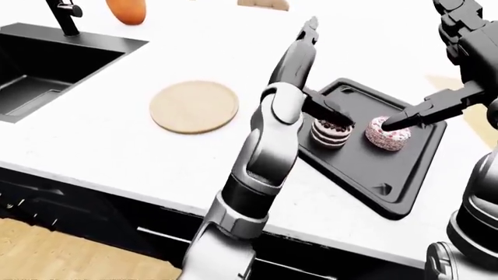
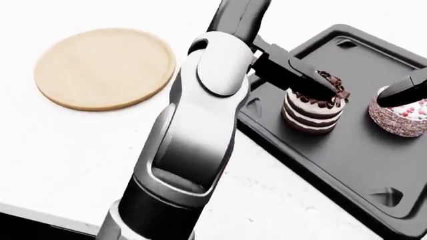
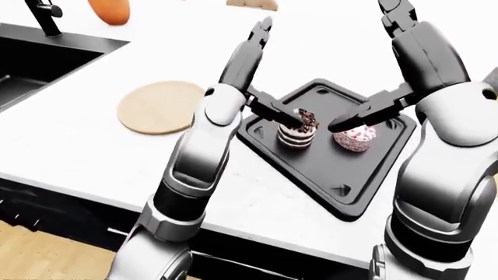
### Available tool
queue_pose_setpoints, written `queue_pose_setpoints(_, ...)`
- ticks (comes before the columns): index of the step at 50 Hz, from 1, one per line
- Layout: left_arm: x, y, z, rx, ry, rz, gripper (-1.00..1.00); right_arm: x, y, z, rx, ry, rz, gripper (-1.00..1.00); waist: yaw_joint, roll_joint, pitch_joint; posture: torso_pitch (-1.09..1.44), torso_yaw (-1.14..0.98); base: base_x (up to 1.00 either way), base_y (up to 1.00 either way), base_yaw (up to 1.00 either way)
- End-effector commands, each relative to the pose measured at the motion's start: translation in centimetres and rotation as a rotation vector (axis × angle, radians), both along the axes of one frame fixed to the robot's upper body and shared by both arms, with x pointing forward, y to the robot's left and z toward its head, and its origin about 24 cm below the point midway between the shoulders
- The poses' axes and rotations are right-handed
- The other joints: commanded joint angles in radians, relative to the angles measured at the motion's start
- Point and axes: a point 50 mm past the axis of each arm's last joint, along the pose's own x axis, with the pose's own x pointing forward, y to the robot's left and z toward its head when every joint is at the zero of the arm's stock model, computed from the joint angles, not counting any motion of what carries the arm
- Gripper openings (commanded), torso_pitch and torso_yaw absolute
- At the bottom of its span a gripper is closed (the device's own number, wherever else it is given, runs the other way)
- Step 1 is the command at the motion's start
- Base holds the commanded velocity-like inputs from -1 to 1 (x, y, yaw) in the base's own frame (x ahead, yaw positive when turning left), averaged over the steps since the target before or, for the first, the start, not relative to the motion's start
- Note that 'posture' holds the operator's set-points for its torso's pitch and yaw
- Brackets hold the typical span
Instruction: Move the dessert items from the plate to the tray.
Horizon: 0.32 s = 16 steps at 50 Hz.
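Looking down on the white counter (image 1: pixel 117 146), I see the black square tray (image 3: pixel 366 175) turned corner-on, right of the bare round wooden plate (image 2: pixel 103 67). Both desserts stand upright on the tray: a striped layer cake (image 2: pixel 312 112) with chocolate curls, and a pink sprinkled donut (image 2: pixel 404 117). My left hand (image 2: pixel 294 75) and right hand (image 1: pixel 424 114) hover above them; fingers look extended, but I can't tell their grip.

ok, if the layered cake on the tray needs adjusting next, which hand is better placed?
Left. The left hand hovers above the layered cake; the right hand is at the pink sprinkled dessert beside it on the tray.
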Motion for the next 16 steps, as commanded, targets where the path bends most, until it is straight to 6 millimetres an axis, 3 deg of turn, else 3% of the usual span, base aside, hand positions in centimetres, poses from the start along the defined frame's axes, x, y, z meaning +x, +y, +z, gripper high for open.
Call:
queue_pose_setpoints(1, -1.5, 0.6, 3.1, -0.011, -0.099, -0.019, 1.0, -1.0, -0.2, 1.5, -0.021, -0.067, -0.016, 1.0, 0.001, -0.008, -0.03, 0.0, 0.0, 0.0, 0.0, 0.0)
queue_pose_setpoints(9, -3.3, 8.1, 6.5, -0.105, -0.121, 0.076, 1.0, -4.6, -1.8, 2.9, -0.007, -0.105, -0.037, 1.0, 0.002, 0.003, -0.017, 0.0, 0.0, 0.0, 0.0, 0.0)
queue_pose_setpoints(16, -5.2, 15.3, 6.5, -0.168, -0.15, 0.19, 1.0, -9.1, -3.8, 4.2, -0.025, -0.147, -0.06, 1.0, 0.0, 0.011, -0.011, 0.0, 0.0, 0.0, 0.0, 0.0)
